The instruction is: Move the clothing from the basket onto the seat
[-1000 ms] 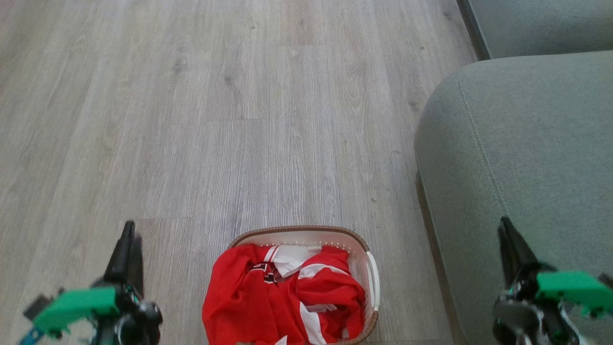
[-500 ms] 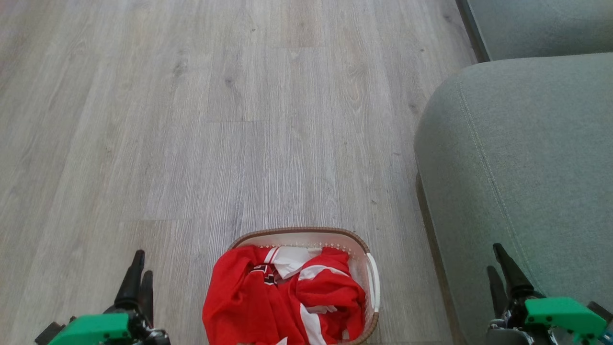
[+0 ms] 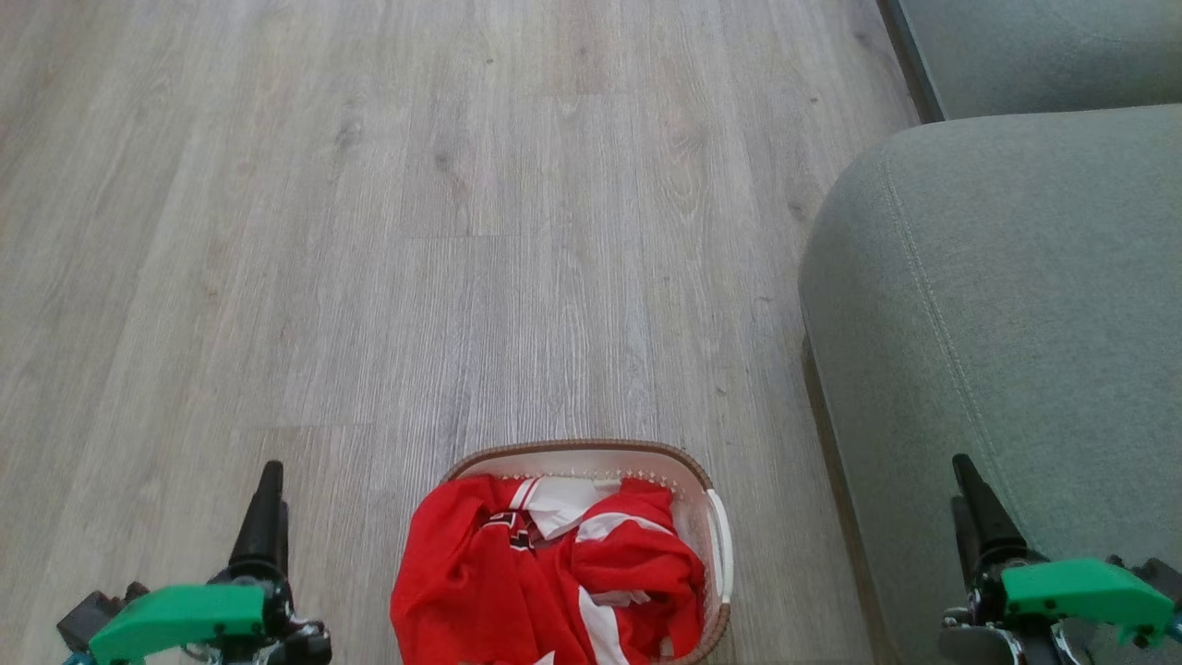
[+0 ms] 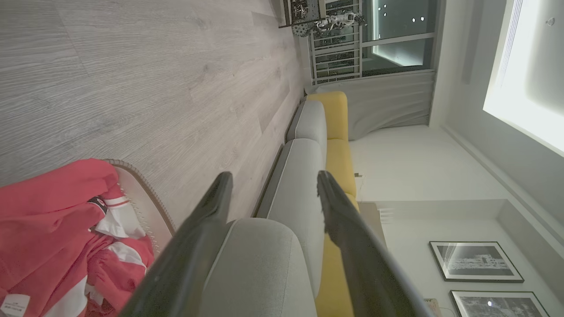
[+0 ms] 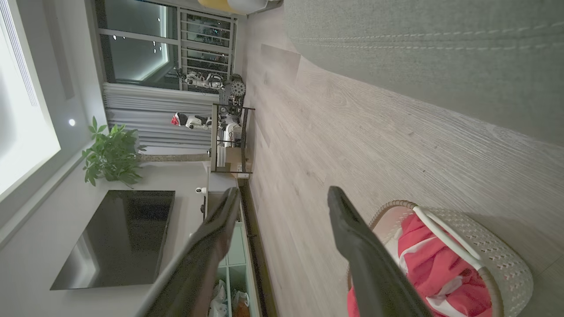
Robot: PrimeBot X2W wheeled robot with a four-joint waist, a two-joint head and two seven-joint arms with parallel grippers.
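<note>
Both arms have sunk lower and sprung wide: left gripper [image 4: 272,182] and right gripper [image 5: 284,196] hang empty either side of the basket [image 3: 577,447]. It sits on the wood floor [image 3: 462,231] beside the seat [image 3: 1016,305], clothing [image 3: 554,573] heaped inside. Best plunge centrally and pinch deep, judging the path clear bar the white handle [image 3: 723,540].

Left fingers [image 4: 207,224], right fingers [image 5: 354,246] — apart, empty

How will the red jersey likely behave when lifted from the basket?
Probably floppy: the jersey lies crumpled in folds, so it should drape. It is bunched with other red and white cloth, which may drag along. The thin perforated basket might shift too.
</note>
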